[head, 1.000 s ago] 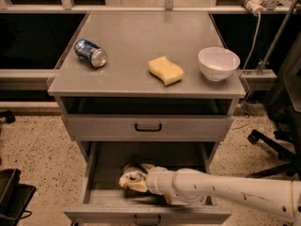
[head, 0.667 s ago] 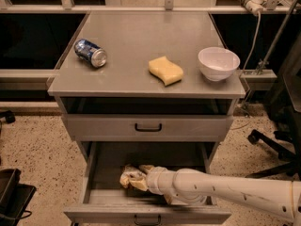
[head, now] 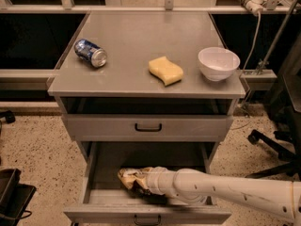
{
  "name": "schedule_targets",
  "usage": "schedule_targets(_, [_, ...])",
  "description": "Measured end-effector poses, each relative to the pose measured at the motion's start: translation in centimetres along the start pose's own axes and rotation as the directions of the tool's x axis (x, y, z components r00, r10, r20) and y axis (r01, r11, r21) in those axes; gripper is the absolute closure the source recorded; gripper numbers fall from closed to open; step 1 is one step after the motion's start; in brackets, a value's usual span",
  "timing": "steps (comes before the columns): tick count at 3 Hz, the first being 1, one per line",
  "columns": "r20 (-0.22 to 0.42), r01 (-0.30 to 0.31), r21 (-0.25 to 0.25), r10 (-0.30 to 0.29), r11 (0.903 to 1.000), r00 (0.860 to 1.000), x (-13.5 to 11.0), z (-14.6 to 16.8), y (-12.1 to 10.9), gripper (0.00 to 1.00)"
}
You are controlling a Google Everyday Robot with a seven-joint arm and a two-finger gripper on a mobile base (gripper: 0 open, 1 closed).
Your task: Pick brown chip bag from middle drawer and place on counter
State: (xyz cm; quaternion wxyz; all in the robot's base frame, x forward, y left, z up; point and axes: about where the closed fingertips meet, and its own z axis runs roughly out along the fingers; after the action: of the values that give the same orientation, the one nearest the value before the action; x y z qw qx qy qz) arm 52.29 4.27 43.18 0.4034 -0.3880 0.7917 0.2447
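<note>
The brown chip bag point(head: 130, 177) lies crumpled on the floor of the open middle drawer point(head: 155, 158), left of centre. My white arm reaches into the drawer from the right. My gripper point(head: 141, 186) is at the bag's right end, touching it, and its tip is hidden by the bag and the wrist. The counter point(head: 136, 34) is the grey top of the cabinet above.
On the counter lie a blue soda can point(head: 90, 52) on its side at left, a yellow sponge point(head: 165, 70) in the middle and a white bowl point(head: 218, 63) at right. The top drawer point(head: 148, 126) is shut. An office chair base point(head: 275, 145) stands at right.
</note>
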Motion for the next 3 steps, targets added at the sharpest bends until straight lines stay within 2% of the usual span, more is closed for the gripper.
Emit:
schedule_targets(1, [0.026,0.018,-0.041,-0.017,0.999,1.0,-1.5,-1.7,0.1,1.0])
schedule_targets(2, [0.093,0.033,-0.064,-0.027,0.9974,0.995,-7.3,-9.1,0.0,1.0])
schedule_targets(3, [0.142,0.126,-0.033,-0.12,0.9915,0.983,-14.2,-18.6,0.2,1.0])
